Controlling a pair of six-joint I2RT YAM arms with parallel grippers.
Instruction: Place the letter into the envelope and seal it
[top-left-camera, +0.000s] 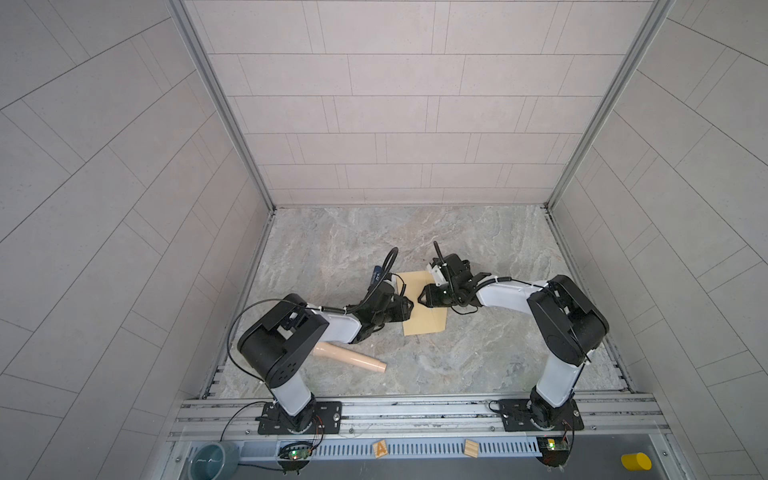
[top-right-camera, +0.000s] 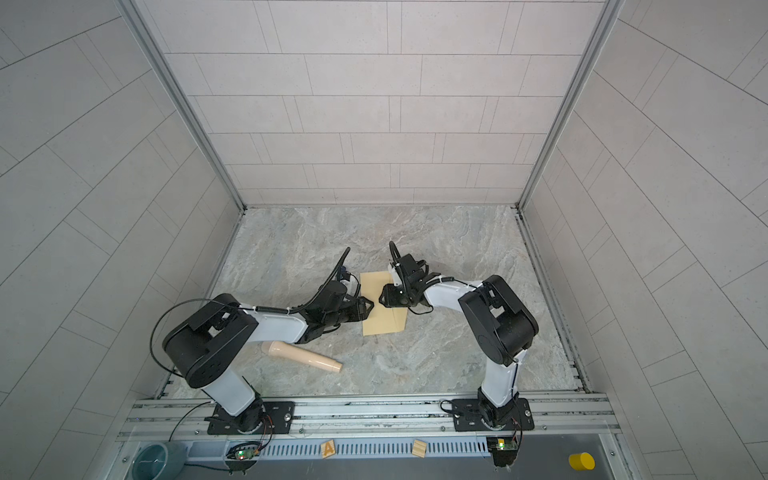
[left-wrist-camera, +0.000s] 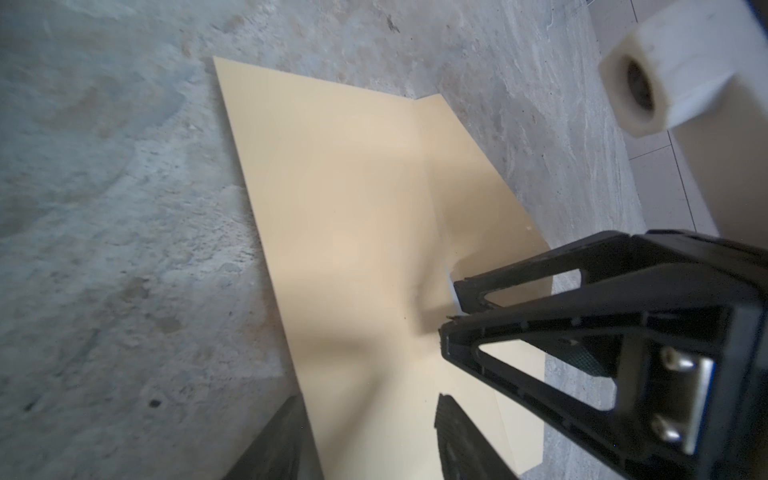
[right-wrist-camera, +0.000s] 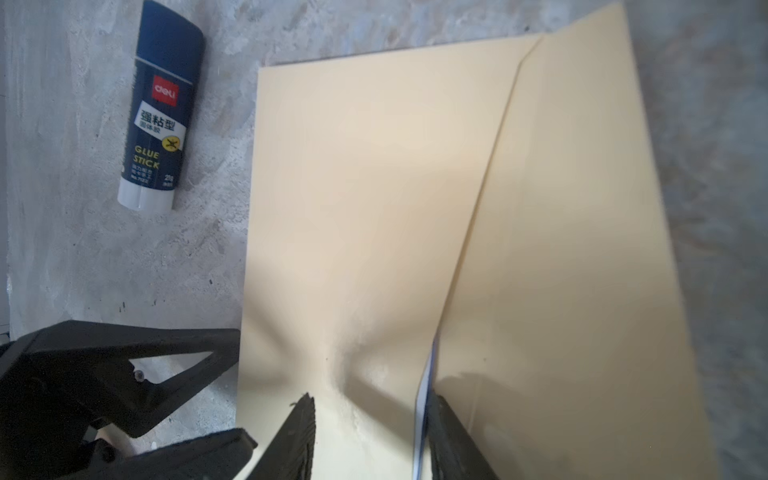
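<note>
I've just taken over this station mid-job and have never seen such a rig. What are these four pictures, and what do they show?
A left robot arm and a right robot arm stand at the front of a marbled grey table. Both top views look down on everything from one camera head; the other two pictures come from a camera on each arm's wrist. On the table lie a plain tan paper envelope, a dark blue glue stick and a beige tapered peg. At the flap a thin white, blue-edged paper strip shows, probably the letter tucked inside. The left tool and right tool sit low over the envelope, jaws apart; neither seems to clamp anything.
</note>
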